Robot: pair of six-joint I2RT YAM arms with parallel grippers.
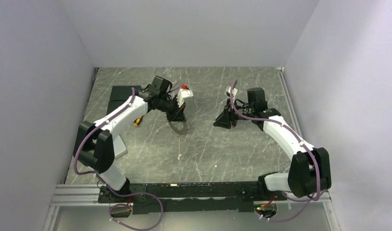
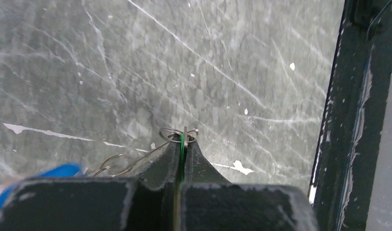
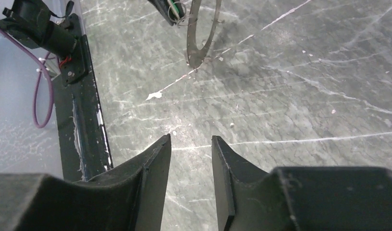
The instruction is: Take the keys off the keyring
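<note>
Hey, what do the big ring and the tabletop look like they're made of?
Keyring: thin metal, probably steel; grey-brown with a dull sheen. Tabletop: dark grey with white veins, marble-look and matte; real stone or printed laminate, cannot tell.

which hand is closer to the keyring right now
Left. The left hand is shut on a green key with the keyring hanging just below its fingertips; the right hand is open and apart from it, off to the side.
</note>
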